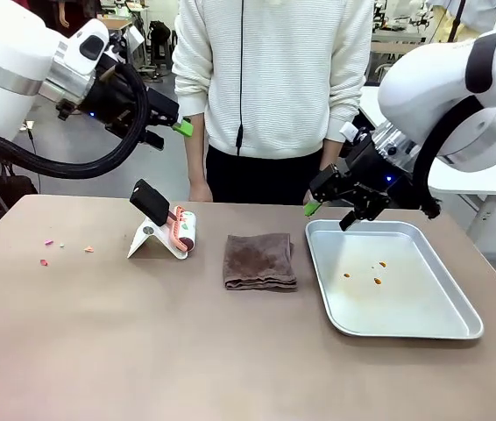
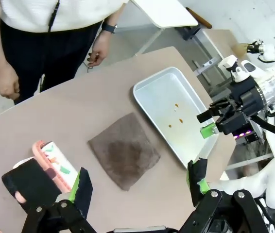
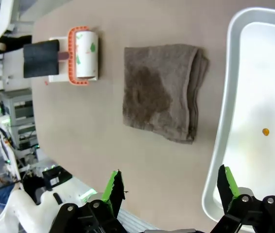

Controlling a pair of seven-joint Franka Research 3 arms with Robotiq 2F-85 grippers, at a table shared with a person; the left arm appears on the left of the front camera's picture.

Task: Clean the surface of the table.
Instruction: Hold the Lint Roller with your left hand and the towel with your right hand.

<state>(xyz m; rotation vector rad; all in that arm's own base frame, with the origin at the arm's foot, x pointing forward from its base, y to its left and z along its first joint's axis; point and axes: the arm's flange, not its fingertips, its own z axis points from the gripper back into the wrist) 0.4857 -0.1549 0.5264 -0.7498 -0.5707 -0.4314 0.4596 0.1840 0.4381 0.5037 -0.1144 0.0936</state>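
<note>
The table (image 1: 99,342) lies under both arms. The left claw (image 1: 171,133) is high over the lint roller (image 1: 182,230), the right claw (image 1: 331,215) at the tray (image 1: 414,303) — both spread apart and empty. The pink crumbs (image 1: 46,241) lie nearer the left claw, with the folded cloth (image 1: 259,260) between the two.

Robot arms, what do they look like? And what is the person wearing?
The left arm and right arm are round, glossy white, with thick black cables. The left gripper and right gripper are black with green pads. The person wears a white ribbed sweater, dark trousers and a wristwatch.
</note>
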